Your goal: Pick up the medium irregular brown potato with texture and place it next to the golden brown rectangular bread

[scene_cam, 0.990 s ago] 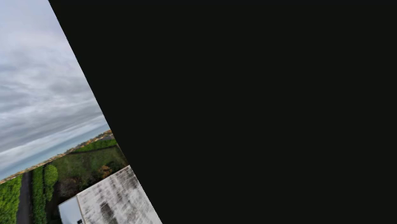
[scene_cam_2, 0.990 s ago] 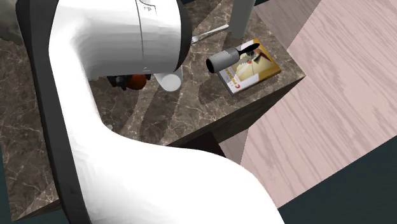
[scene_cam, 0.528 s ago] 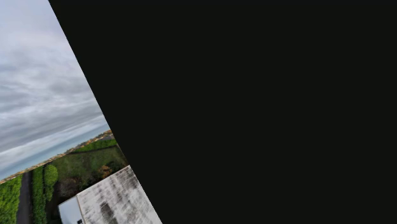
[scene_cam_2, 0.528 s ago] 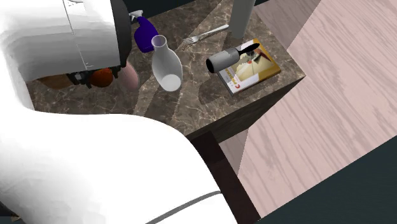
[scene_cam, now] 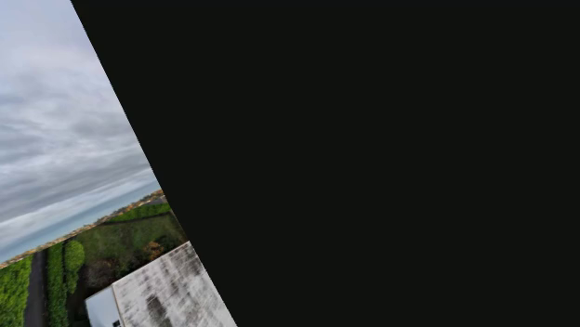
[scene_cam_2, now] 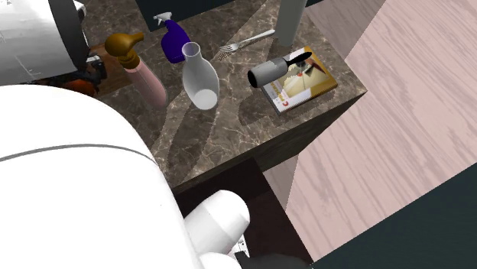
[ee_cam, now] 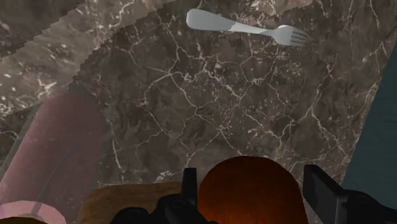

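Note:
In the wrist view a rounded red-brown potato (ee_cam: 248,191) sits between my two black fingers, and my gripper (ee_cam: 251,186) is shut on it above the dark marble table (ee_cam: 210,108). A golden-brown slab, apparently the bread (ee_cam: 127,194), lies just beside the left finger (ee_cam: 189,181). In the second exterior view the gripper (scene_cam_2: 88,75) shows at the far left behind my white arm, with a strip of the orange-brown potato (scene_cam_2: 76,79) in it, close to the brown bread (scene_cam_2: 115,72).
A pink bottle (scene_cam_2: 149,80) with a brown cap lies by the bread. Farther right are a purple spray bottle (scene_cam_2: 174,38), white vase (scene_cam_2: 200,76), fork (scene_cam_2: 246,42), lint roller (scene_cam_2: 267,72) and book (scene_cam_2: 302,85). The table edge drops to wooden floor (scene_cam_2: 397,115). The shoulder view holds sky and a black area.
My arm has swung toward the second exterior view's left, carrying the potato with it. That uncovered the vase, spray bottle and pink bottle. The shoulder view is unchanged.

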